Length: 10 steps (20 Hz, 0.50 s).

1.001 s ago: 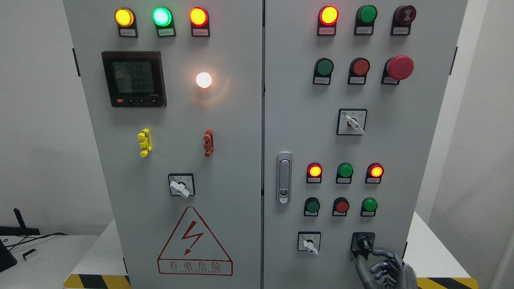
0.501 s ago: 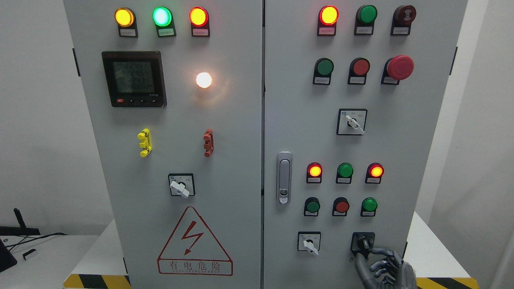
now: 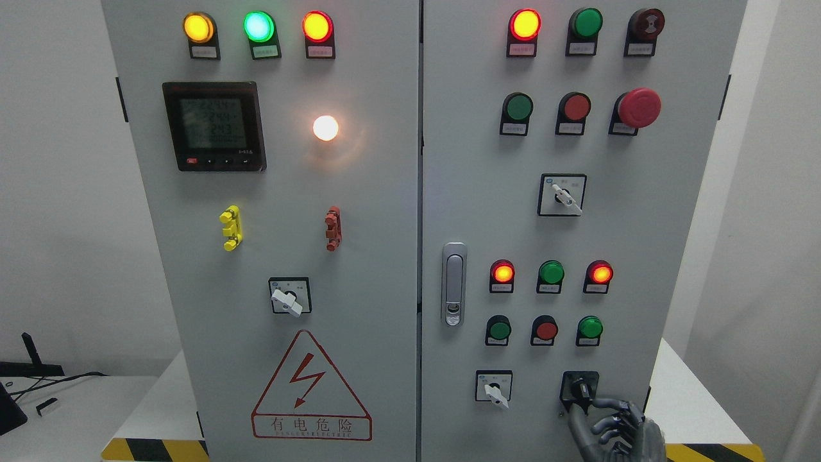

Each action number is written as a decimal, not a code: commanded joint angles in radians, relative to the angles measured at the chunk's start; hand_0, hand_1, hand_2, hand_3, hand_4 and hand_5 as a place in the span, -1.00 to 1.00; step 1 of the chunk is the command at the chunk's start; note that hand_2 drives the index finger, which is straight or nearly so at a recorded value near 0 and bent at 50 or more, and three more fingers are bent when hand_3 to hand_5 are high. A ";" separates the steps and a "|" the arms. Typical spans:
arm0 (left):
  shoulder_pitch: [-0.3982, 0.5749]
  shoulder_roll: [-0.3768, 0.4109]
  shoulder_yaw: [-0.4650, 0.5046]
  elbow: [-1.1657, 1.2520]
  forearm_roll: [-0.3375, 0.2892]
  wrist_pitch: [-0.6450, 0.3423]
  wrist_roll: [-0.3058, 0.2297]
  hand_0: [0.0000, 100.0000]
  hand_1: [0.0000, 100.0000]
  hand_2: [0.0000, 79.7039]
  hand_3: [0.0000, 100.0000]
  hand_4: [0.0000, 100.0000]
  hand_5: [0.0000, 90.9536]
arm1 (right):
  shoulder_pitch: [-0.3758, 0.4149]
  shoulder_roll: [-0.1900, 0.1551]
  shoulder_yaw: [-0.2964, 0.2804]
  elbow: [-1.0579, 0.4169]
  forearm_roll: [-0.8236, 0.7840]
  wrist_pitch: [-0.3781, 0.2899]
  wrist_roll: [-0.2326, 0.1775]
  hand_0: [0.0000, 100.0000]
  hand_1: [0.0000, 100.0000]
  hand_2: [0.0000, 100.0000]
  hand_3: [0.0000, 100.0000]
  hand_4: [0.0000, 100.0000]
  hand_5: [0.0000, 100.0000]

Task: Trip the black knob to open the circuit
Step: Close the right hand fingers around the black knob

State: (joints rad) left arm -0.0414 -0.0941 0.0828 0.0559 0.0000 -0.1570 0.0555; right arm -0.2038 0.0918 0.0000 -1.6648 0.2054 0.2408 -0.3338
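Observation:
The black knob (image 3: 581, 389) sits on its black square plate at the bottom right of the grey cabinet's right door (image 3: 616, 224), with its lever tilted slightly from upright. My right hand (image 3: 582, 409) comes up from the lower right corner. Its index finger (image 3: 603, 403) curls onto the knob's lower right end and the thumb (image 3: 573, 418) rises just below the plate, so the two pinch the lever's lower end. The other fingers are curled under. My left arm does not show.
A white selector switch (image 3: 494, 389) is left of the knob. Above it are a row of push buttons (image 3: 546, 330) and lit indicator lamps (image 3: 551, 273). The door latch (image 3: 453, 283) stands at the seam. White table corners show on both sides.
My right hand has stayed still at the knob, fingers no tighter. The knob's lever stands at the same angle. The meter's bottom digits have changed.

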 commanded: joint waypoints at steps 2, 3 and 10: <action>0.000 0.001 0.000 -0.001 -0.031 0.001 0.000 -0.76 -0.22 -1.00 -1.00 -1.00 -1.00 | -0.002 0.000 -0.008 0.007 0.000 0.000 -0.001 -0.46 0.45 -0.03 0.60 0.71 0.95; 0.000 0.001 0.000 0.001 -0.031 0.001 0.000 -0.76 -0.22 -1.00 -1.00 -1.00 -1.00 | -0.003 0.000 -0.006 0.007 0.000 0.000 -0.001 -0.45 0.45 -0.03 0.60 0.71 0.95; 0.000 -0.001 0.000 0.001 -0.031 0.001 0.000 -0.76 -0.22 -1.00 -1.00 -1.00 -1.00 | -0.009 0.000 -0.005 0.007 0.000 0.006 -0.001 -0.44 0.45 -0.03 0.60 0.71 0.95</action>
State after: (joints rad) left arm -0.0414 -0.0940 0.0828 0.0559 0.0000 -0.1570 0.0555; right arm -0.2096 0.0919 0.0000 -1.6609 0.2055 0.2437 -0.3350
